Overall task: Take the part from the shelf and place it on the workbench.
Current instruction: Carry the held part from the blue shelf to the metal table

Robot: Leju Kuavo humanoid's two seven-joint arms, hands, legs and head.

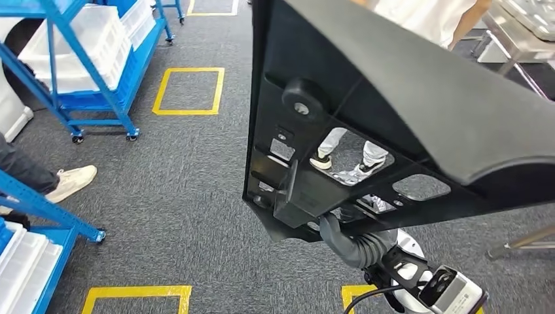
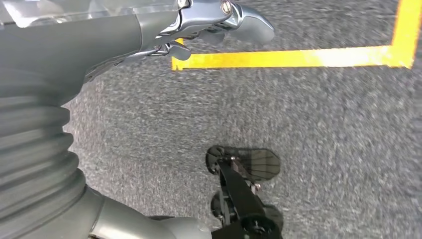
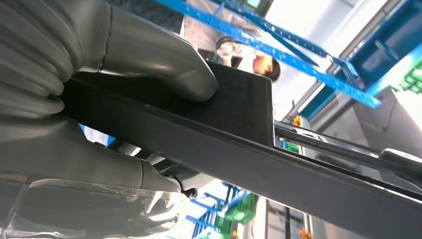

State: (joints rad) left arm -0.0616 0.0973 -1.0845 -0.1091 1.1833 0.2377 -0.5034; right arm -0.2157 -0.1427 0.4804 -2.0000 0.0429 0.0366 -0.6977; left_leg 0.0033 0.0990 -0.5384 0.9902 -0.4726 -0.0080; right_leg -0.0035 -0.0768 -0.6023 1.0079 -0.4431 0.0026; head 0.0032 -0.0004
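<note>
**Part in hand, off the shelf — placement not done**

I'm carrying the large black moulded plastic panel [image 1: 393,98], ribbed on the back with cut-outs and a round boss. It's held up in front of the head camera, tilted, well above the grey carpeted floor [image 1: 177,183]. It touches no shelf and no tabletop.

Right hand [image 3: 124,99]: in the right wrist view the thick grey thumb [image 3: 164,64] presses on one face of the panel's edge and the rest of the hand wraps the other side. I judge the fingers clamped on the panel. In the head view the right arm's ribbed grey cover [image 1: 357,245] comes up under the panel's lower edge.

Left hand [image 2: 199,25]: hanging over the carpet near a yellow tape line [image 2: 298,57], holding nothing. Silver fingers look loosely curled but apart; I read it as open.

Progress, my judgement:
- Pick from shelf: done. The blue steel shelf trolley with white plastic crates [image 1: 85,52] sits well to the left, apart from the panel.
- Transit: underway, over open floor marked with yellow tape squares [image 1: 190,90].
- Place: still to do. A steel-legged tabletop [image 1: 523,33] shows at far upper right; probably the workbench, can't confirm.

Watch: a person in white trainers [image 1: 340,163] stands just beyond the panel, visible through a cut-out. One-handed hold on a wide panel, so slip risk.
</note>
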